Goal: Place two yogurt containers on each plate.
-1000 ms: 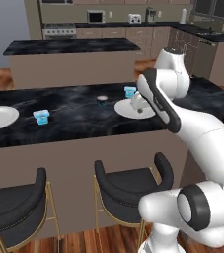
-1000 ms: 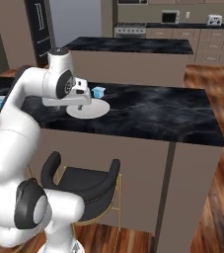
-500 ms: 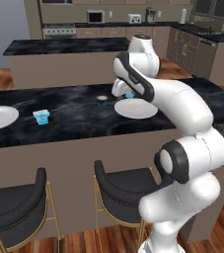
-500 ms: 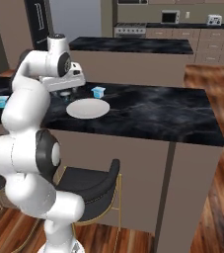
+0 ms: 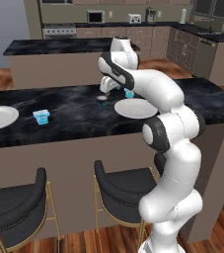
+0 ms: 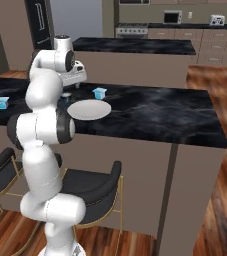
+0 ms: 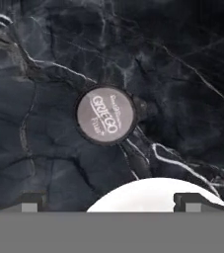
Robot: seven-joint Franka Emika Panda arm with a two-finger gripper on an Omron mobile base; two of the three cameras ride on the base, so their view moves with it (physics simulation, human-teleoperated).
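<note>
swung left off the plate point(image 5: 135, 108), the spread claw point(image 7: 108, 201) hangs over a dark yogurt cup point(image 7: 105, 115), its fingertips cropped.

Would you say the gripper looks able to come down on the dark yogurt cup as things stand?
Probably yes. The gripper hangs open above the dark yogurt cup, which stands alone on the counter beside the plate, with nothing over its lid.
</note>
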